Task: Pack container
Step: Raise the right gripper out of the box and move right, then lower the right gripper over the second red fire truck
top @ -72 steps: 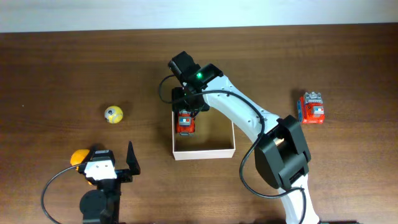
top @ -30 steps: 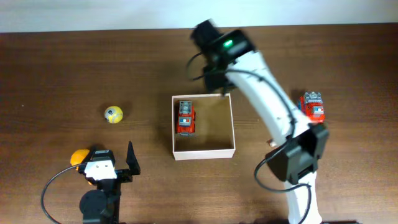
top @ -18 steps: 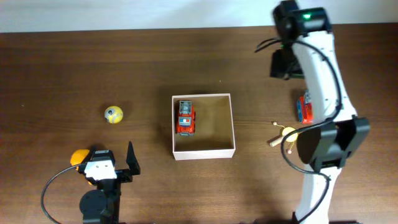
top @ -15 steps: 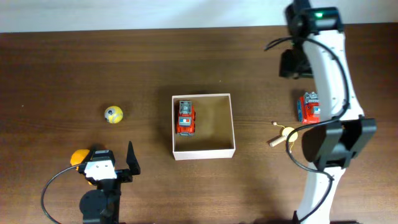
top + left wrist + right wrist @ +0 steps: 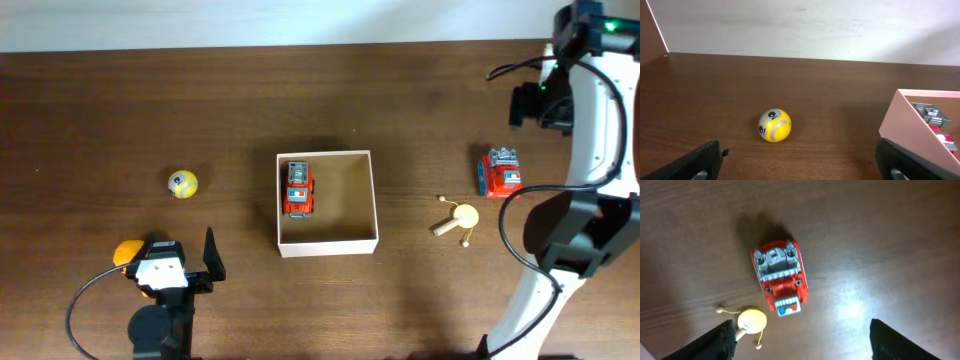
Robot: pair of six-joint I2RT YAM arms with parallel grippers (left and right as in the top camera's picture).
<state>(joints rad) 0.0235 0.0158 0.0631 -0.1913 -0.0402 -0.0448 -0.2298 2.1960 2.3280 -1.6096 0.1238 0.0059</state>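
The container (image 5: 376, 205) sits mid-table, white-walled with a tan inside; its wall also shows in the left wrist view (image 5: 900, 122). A red toy truck (image 5: 298, 189) lies in its left part. A second red truck (image 5: 501, 174) stands on the table at the right and shows in the right wrist view (image 5: 780, 277). My right gripper (image 5: 535, 105) is open and empty, high above and just beyond that truck (image 5: 807, 342). My left gripper (image 5: 170, 250) is open and empty at the front left (image 5: 800, 160), facing a yellow ball (image 5: 774, 125).
The yellow ball (image 5: 182, 184) lies left of the container. An orange object (image 5: 126, 251) sits by my left gripper. A small yellow drum toy with a stick (image 5: 458, 219) lies between the container and the second truck, and it also shows in the right wrist view (image 5: 751, 321).
My right arm left the red truck in the container, then swung away to the far right, above the second truck. The left arm has not moved.
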